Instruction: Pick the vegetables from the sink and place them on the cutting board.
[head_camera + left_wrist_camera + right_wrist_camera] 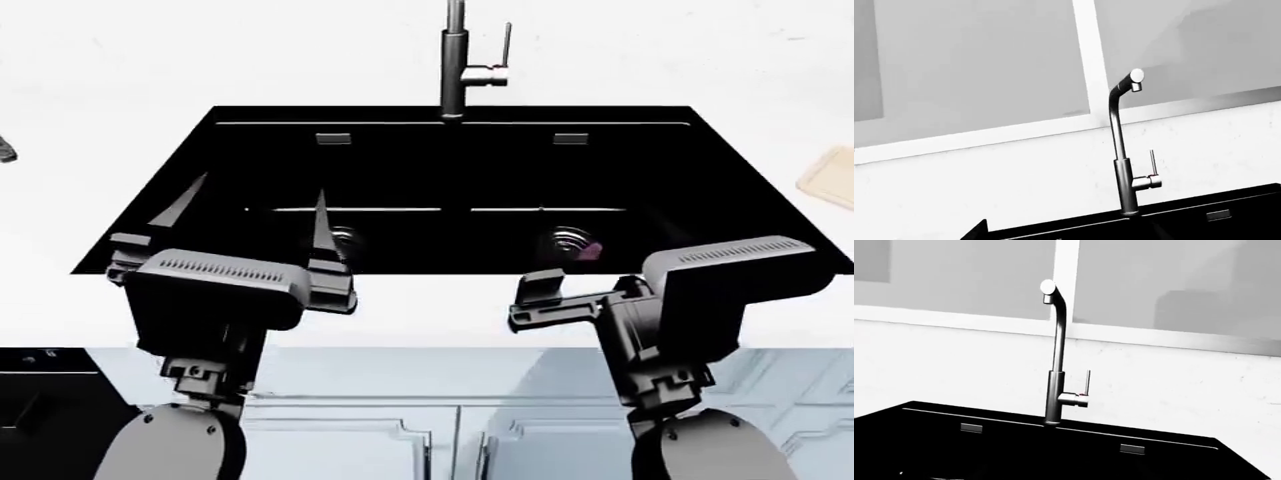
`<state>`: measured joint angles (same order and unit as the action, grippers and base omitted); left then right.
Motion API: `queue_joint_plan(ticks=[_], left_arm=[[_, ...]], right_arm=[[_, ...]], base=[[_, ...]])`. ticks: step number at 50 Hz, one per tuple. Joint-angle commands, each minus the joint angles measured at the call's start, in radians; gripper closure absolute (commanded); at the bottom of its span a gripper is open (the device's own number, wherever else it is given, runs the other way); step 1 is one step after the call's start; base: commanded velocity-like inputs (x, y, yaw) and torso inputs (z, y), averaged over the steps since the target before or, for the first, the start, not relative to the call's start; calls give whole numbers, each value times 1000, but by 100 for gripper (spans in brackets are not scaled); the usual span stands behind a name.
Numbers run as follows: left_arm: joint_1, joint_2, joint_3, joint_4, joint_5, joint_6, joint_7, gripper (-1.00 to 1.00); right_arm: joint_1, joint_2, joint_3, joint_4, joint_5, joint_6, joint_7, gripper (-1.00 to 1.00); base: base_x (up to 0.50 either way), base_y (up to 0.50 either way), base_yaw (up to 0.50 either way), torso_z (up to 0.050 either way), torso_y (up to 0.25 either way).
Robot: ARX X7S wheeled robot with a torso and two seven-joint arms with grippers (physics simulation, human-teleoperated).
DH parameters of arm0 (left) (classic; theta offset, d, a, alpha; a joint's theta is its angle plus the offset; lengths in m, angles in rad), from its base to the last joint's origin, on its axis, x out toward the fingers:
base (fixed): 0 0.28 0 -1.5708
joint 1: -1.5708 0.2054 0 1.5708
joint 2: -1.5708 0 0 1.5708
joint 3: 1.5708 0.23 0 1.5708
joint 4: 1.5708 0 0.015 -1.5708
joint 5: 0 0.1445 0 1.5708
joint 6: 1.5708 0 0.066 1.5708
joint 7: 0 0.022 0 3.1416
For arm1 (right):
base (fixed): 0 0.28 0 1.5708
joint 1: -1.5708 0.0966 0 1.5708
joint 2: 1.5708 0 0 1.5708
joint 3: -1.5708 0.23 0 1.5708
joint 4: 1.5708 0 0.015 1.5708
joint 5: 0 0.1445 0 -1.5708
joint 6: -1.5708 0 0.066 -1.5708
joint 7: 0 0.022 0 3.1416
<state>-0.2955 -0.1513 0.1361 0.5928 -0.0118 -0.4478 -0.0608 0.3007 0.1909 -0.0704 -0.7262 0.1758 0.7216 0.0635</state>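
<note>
The black double-basin sink fills the middle of the head view, with its faucet at the back. One dark-purple eggplant shows partly beside the right drain; the other eggplant is hidden. A corner of the beige cutting board shows at the far right on the counter. My left gripper is open and empty, with its fingers spread over the left basin. My right gripper is over the sink's front rim, near the right drain, with its fingers wide apart and empty. The wrist views show the faucet and the sink's back rim.
White counter surrounds the sink. A window and white wall stand behind the faucet. A small grey object sits at the far left edge. Pale cabinet doors and a dark appliance lie below the front edge.
</note>
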Motion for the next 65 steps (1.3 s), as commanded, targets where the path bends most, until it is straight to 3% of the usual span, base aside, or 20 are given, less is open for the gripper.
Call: queue_joint_plan(ticks=[1,4,8,11,16,46,59,65], left_arm=[[-152,19,-9,-126,-44,-123,-1,-100],[-326,24,9,-222,-31,-211,0,-100],[-534,25,40,-443,13,-209,-14,-100],[-754,47,-76,-885,-48,-128,-32,-100],[-827,44,-96,-1046,-58,-78,-39,-100],[-819,27,-84,-1034,-99,-94,-24,-100],[-787,16,-55,-940,-111,-147,-3,-100],[-732,-1,-30,-756,-157,-275,50,-100]], right_arm=[[98,-12,78,143,80,48,-24,-100],[272,3,111,309,108,144,-32,-100],[512,40,55,556,59,198,-31,-100],[720,29,42,913,17,129,-23,-100],[787,26,35,1054,2,83,-23,-100],[773,53,49,1031,18,116,-11,-100],[706,122,20,786,53,287,-53,-100],[675,185,-16,641,70,411,-80,-100]], base=[[500,90,0,0,0],[500,12,0,0,0],[500,-1,0,0,0],[500,-9,0,0,0],[500,-9,0,0,0],[500,-9,0,0,1],[500,-10,0,0,2],[500,-8,0,0,0]])
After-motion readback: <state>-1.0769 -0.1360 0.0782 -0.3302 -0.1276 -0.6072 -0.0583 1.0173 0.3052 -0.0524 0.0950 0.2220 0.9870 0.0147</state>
